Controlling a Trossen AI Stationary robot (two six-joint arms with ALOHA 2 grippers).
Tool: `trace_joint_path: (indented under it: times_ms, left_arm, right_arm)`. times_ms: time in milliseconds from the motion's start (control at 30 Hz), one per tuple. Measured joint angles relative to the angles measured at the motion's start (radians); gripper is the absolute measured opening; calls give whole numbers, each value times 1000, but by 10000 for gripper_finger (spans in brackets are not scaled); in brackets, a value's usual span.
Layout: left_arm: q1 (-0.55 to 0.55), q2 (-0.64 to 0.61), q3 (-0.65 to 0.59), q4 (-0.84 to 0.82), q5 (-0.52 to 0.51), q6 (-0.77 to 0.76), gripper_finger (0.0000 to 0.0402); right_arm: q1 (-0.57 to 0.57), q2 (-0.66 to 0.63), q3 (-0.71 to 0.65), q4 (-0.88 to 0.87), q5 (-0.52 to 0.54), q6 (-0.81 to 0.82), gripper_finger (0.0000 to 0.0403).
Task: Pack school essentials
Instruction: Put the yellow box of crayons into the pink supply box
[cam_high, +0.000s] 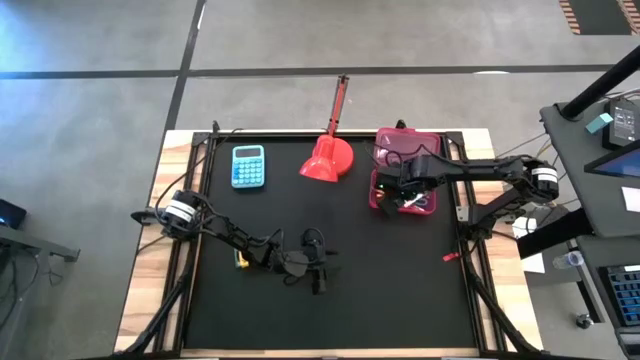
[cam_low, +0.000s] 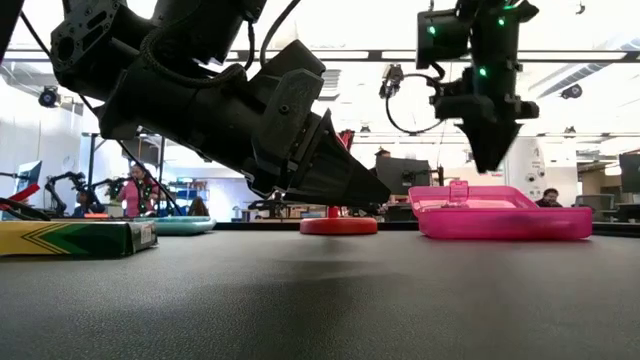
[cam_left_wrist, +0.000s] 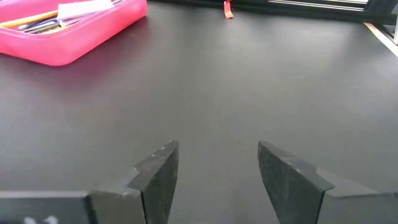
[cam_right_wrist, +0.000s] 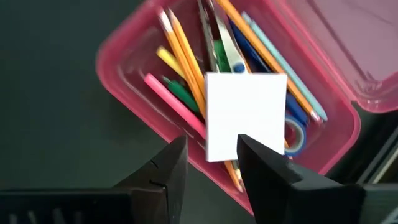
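Right gripper (cam_right_wrist: 211, 158) over the pink box (cam_right_wrist: 130, 93), fingers parted.
A white card (cam_right_wrist: 245, 115) lies directly below on the pencils (cam_right_wrist: 186, 56); left gripper (cam_left_wrist: 217, 180), open, waits well apart.

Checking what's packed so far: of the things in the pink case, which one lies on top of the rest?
The white square pad. It lies flat across the pencils and scissors in the pink case, just beyond the right gripper.

The black table (cam_high: 330, 300) bears a pink box (cam_high: 385, 195), calculator (cam_high: 248, 166), red desk lamp and crayon box (cam_low: 75, 238).
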Motion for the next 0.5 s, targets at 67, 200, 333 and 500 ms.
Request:
trace_joint_path:
  times_ms: [67,200,333,500]
  left_arm:
    - [0,0,0,0,0,0,203]
    - [0,0,0,-11,0,0,203]
    - [0,-2,-1,-65,5,-2,203]
    - [0,-38,-1,-104,96,-1,203]
  right_arm:
    - [0,0,23,0,0,0,129]
    - [1,0,48,9,1,2,121]
    - [22,1,54,42,1,3,113]
    - [76,1,45,97,-1,2,103]
